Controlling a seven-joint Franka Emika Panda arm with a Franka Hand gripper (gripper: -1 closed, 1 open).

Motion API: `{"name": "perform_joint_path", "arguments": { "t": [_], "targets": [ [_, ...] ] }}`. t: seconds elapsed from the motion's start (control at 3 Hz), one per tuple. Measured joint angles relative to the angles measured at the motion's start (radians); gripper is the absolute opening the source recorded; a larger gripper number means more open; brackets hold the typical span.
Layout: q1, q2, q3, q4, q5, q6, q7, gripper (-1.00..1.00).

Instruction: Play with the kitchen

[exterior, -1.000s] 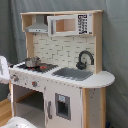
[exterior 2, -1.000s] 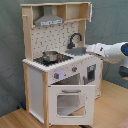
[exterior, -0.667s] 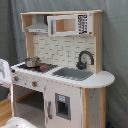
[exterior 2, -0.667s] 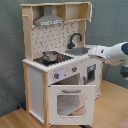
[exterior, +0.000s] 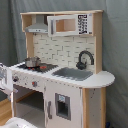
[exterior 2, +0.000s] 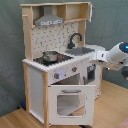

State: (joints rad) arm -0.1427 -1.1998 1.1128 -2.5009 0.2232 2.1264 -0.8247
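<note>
Toy kitchen standing on the wood floor, oven door open and a pot on the stovetop; the gripper, finger state indiscernible, hovers by the counter's end, play seemingly unfinished.

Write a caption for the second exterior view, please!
Robot arm beside a toy kitchen, pot on stove.

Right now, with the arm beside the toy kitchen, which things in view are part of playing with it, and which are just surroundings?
Part of the job:
- the kitchen
- its pot on the stovetop
- its faucet
- its sink
- its oven door, swung open
- the robot arm at the counter's end

Just surroundings:
- the grey curtain
- the wooden floor
</note>
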Motion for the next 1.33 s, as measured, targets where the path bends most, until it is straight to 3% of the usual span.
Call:
{"name": "perform_joint_path", "arguments": {
  "t": [0.67,1.33],
  "targets": [
    [-0.001,0.051,-0.016,-0.017,0.162,-0.104,-0.078,1.00],
    [-0.010,0.123,-0.093,-0.063,0.247,-0.218,-0.193,1.00]
  ]
}}
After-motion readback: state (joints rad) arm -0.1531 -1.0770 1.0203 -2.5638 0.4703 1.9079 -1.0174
